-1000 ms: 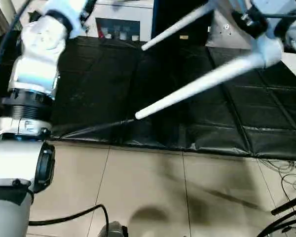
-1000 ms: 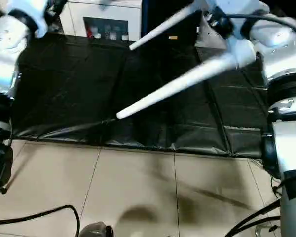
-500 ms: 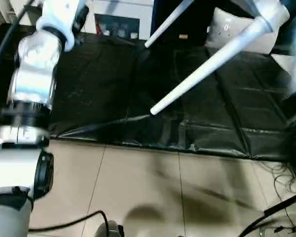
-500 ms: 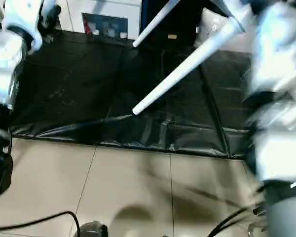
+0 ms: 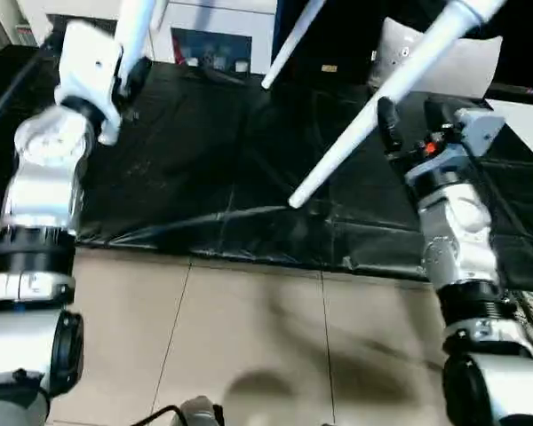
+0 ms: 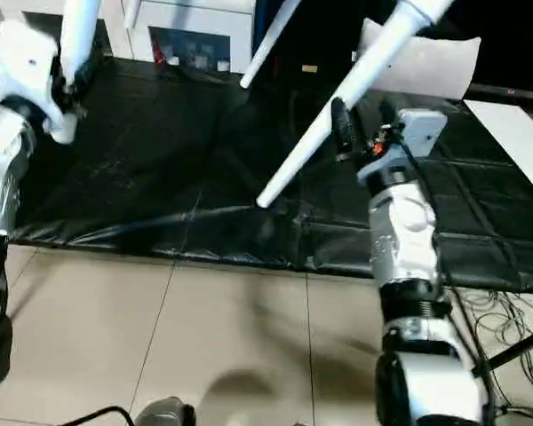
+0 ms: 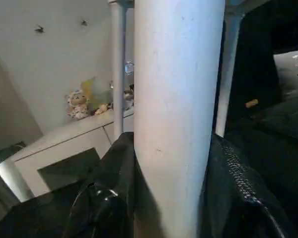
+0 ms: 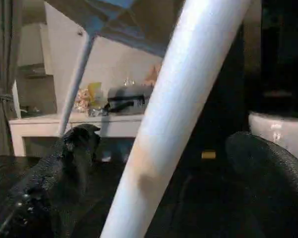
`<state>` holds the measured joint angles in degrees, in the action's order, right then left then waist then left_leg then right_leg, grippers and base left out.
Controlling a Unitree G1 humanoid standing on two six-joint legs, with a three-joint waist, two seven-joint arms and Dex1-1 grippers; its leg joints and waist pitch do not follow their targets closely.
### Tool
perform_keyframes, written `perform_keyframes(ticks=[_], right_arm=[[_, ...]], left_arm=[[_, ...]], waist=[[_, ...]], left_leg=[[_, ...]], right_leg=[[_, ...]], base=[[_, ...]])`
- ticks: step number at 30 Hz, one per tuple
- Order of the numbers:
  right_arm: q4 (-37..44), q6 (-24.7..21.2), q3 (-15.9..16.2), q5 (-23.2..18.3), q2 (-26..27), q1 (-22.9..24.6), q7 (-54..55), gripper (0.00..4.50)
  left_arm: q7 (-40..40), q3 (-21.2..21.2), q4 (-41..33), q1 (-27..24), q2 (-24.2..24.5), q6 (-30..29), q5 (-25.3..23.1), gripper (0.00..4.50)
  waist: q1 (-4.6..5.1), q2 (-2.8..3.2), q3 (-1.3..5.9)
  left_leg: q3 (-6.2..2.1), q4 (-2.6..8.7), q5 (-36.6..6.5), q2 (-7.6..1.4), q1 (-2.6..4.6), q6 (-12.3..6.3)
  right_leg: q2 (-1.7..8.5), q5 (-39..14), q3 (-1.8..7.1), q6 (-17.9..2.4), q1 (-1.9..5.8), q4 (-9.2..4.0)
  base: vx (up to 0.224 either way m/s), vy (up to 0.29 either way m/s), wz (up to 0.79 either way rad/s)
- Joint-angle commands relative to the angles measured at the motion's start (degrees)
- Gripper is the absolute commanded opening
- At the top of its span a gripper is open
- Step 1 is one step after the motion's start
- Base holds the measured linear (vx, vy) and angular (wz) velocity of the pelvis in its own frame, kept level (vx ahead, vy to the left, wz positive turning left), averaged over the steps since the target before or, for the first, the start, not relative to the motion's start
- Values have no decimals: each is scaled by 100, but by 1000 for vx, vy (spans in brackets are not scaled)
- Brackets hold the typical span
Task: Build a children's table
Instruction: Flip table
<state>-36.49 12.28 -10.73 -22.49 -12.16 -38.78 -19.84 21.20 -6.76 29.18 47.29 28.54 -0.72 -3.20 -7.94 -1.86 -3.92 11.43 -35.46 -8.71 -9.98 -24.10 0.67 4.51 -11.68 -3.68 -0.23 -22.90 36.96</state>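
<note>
Right gripper (image 5: 400, 124) has let go of the near leg (image 5: 373, 115) and dropped back, jaws wide apart with the leg between them, untouched. Left gripper (image 7: 174, 208) is clamped on another leg (image 5: 133, 31), so the children's table (image 8: 114, 20) is tilted, its right-hand legs resting on the black mat (image 5: 204, 169) and its left side held up by that grip. No containers.
</note>
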Motion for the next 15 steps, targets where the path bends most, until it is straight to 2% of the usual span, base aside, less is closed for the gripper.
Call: perform_keyframes(ticks=[1, 3, 4, 5, 6, 8, 9, 10, 12, 13, 15], right_arm=[[-216, -202, 6, 32, -57, -145, -16, 450], [-974, -436, -70, -37, -53, -636, -229, 450], [-1183, -500, -95, -58, -47, -767, -286, 450], [-1498, -514, -79, 42, -62, -972, -256, 450], [-1724, -514, -94, 59, -58, -1136, -289, 450], [-2103, -472, -142, 73, -47, -1442, -340, 450], [-2177, -496, -169, 50, -43, -1523, -384, 450], [-2200, -490, -162, 54, -48, -1593, -455, 450], [-2195, -484, -147, 53, -55, -1654, -577, 450], [-2026, -573, -97, -34, -72, -1714, -1053, 450], [-1859, -706, -40, -98, -96, -1695, -1406, 450]], left_arm=[[250, 245, -113, -24, -50, 132, -24, 156], [370, 304, -67, -20, -70, 248, 0, 155], [403, 320, -53, -19, -77, 273, 7, 155], [415, 343, -4, -6, -99, 310, -2, 155], [431, 331, 51, 3, -136, 350, 33, 155], [509, 330, 121, -18, -220, 448, 127, 155], [556, 343, 142, -30, -250, 488, 163, 155], [683, 400, 135, -83, -291, 557, 202, 155], [724, 449, 147, -135, -326, 604, 191, 155], [643, 479, 293, -231, -433, 667, 150, 155], [511, 465, 453, -277, -494, 707, 113, 155]], waist=[[110, 86, 438], [106, 107, 449], [136, 98, 452], [118, 124, 444], [127, 114, 442], [129, 96, 456], [129, 93, 459], [119, 63, 460], [123, 67, 478], [120, 47, 478], [123, 47, 477]], left_leg=[[-243, 560, -2558, -368, 354, 660], [-240, 545, -2513, -359, 346, 658], [-247, 540, -2455, -353, 314, 648], [-238, 538, -2454, -356, 323, 641], [-226, 533, -2507, -364, 350, 665], [-223, 522, -2381, -361, 325, 651], [-213, 529, -2255, -363, 311, 616], [-202, 520, -2136, -364, 306, 567], [-197, 518, -1885, -366, 277, 496], [-178, 499, -1793, -360, 281, 414], [-169, 491, -1701, -354, 269, 330]], right_leg=[[465, -1691, 283, -832, 31, -524], [486, -1636, 287, -877, 44, -525], [489, -1601, 279, -963, 80, -503], [486, -1603, 283, -952, 55, -518], [481, -1567, 286, -981, 26, -515], [496, -1404, 287, -1040, 59, -482], [475, -1250, 281, -1060, 72, -462], [481, -1151, 283, -1063, 86, -454], [468, -866, 277, -1091, 124, -418], [462, -744, 277, -1113, 130, -412], [457, -707, 278, -1129, 148, -417]], base=[[0, 0, 0], [0, 0, 0], [0, 0, 0], [0, 0, 0], [0, 0, 0], [0, 0, 0], [0, 0, 0], [0, 0, 0], [0, 0, 0], [0, 0, 0], [0, 0, 0]])
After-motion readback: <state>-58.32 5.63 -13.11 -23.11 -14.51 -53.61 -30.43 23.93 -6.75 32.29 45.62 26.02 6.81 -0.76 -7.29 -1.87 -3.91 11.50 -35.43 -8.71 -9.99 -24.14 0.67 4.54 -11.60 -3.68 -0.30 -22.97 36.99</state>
